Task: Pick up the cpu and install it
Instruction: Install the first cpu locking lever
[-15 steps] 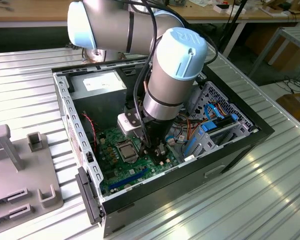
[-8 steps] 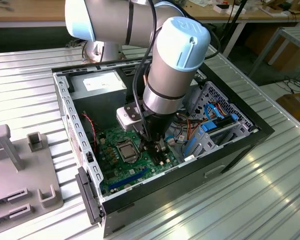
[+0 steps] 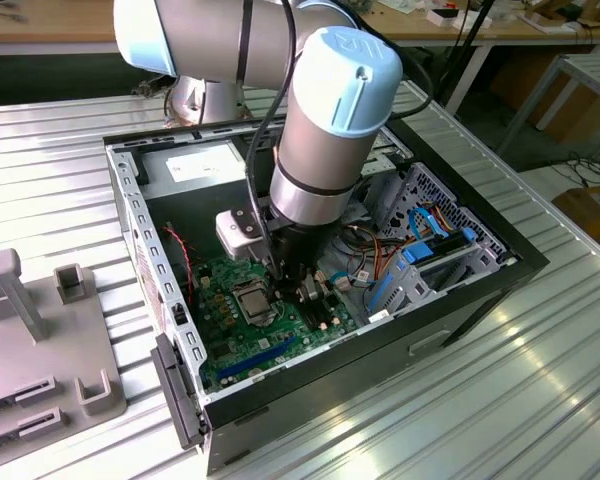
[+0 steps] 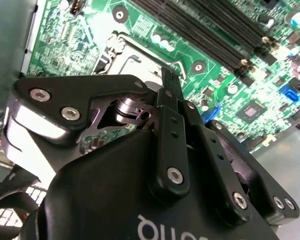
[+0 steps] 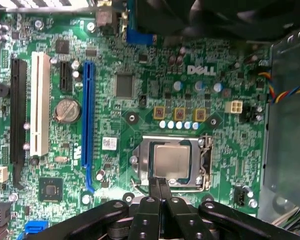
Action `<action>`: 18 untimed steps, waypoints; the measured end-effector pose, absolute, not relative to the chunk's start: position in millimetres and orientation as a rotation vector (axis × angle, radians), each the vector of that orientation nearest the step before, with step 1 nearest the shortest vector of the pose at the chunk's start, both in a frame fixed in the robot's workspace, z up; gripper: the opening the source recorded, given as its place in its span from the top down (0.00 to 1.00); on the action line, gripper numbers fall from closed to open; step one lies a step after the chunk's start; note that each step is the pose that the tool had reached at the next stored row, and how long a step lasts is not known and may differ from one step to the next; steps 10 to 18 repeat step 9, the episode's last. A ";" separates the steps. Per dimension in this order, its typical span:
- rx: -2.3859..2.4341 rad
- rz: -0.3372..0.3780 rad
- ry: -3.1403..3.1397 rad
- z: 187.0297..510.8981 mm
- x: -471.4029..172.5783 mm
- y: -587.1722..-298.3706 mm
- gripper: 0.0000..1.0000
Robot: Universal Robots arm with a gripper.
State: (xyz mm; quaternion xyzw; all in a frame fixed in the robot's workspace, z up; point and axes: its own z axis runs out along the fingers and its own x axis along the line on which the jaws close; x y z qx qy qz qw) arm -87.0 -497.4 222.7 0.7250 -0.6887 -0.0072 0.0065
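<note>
Cpu [image 5: 172, 161] lay flat in the socket [image 5: 206, 161], lower centre of the first wrist view, edges square to its frame. I found the gripper [image 5: 159, 183] clenched, empty, at its edge.

silvery-grey cpu [image 5: 172, 161], green motherboard [image 5: 140, 65], black claw [image 5: 159, 186]

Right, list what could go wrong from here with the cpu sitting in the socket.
1. The shut jaws hang right at the edge of the cpu. A slip down or sideways could scrape it or nudge it askew in the socket.
2. In the exterior view the arm reaches deep into the case, close to loose wires. Any swing could snag them.
</note>
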 end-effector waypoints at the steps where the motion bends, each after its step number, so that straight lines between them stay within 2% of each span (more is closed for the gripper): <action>1: 2.268 -0.023 -2.155 222.9 -88.0 -497.3 0.89; 18: 2.269 -0.022 -2.155 222.9 -88.0 -497.3 0.89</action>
